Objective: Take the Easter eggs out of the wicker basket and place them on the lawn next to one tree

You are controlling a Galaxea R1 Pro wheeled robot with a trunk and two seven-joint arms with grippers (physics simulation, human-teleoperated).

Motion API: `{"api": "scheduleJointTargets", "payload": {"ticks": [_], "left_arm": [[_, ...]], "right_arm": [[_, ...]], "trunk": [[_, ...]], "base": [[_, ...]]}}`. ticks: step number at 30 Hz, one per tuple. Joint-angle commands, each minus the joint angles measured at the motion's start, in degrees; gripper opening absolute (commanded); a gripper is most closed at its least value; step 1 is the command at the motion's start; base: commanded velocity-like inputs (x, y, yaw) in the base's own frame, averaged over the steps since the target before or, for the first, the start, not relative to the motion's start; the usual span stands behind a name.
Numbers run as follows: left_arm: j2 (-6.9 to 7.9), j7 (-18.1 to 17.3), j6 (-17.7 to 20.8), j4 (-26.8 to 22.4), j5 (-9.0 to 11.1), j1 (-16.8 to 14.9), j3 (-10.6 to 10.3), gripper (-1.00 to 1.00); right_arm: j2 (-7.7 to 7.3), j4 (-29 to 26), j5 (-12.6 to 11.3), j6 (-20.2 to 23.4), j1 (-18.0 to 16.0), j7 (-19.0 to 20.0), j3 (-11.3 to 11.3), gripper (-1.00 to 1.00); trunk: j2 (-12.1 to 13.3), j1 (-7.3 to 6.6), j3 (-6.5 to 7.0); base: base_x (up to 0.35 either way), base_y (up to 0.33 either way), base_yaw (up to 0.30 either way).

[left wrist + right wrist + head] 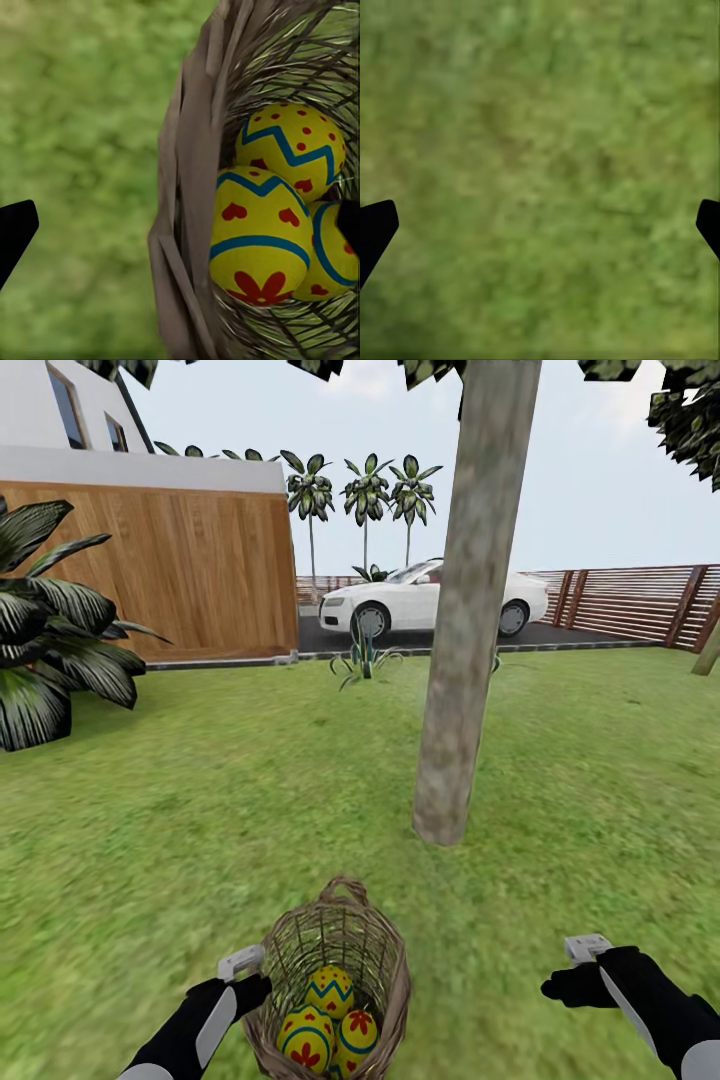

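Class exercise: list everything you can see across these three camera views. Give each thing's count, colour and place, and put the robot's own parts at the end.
Easter eggs: three, yellow with red marks and blue zigzag bands, all inside the basket.
Wicker basket: one, brown, on the grass at near centre, in front of the tree.
Tree: one, grey-brown trunk, upright beyond the basket.
Lawn: one, green, spread across the foreground.
Car: one, white, parked beyond the lawn.
Wooden wall: one, brown, at far left.
Slat fence: one, reddish brown, at far right.
Leafy plant: one, dark green, left edge.
Left gripper: black, open, straddling the basket's rim.
Right gripper: black, open, over bare grass.
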Motion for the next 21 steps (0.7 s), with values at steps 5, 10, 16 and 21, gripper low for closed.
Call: {"api": "scheduleJointTargets", "payload": {"ticks": [5, 10, 16, 21], "left_arm": [[-0.05, 0.32, 0.28, -0.13, 0.61, -0.01, 0.13, 1.0], [-0.05, 0.32, 0.28, -0.13, 0.61, -0.01, 0.13, 1.0], [-0.13, 0.39, 0.32, -0.13, 0.61, -0.01, 0.13, 1.0], [-0.18, 0.4, 0.37, -0.13, 0.61, -0.01, 0.13, 1.0]], "right_arm": [[0.5, -0.03, -0.12, 0.25, -0.03, -0.05, 0.26, 1.0], [0.66, -0.02, -0.09, 0.25, -0.03, -0.08, 0.3, 1.0], [0.7, 0.0, -0.09, 0.25, -0.03, -0.08, 0.33, 1.0], [0.7, -0.01, -0.11, 0.25, -0.03, -0.07, 0.33, 1.0]], "trunk": [[1.99, -1.11, 0.84], [4.0, -2.21, 1.74], [6.4, -3.53, 2.82], [8.41, -4.63, 3.71]], "base": [[0.0, 0.0, 0.0], [0.0, 0.0, 0.0], [0.0, 0.0, 0.0], [0.0, 0.0, 0.0]]}}
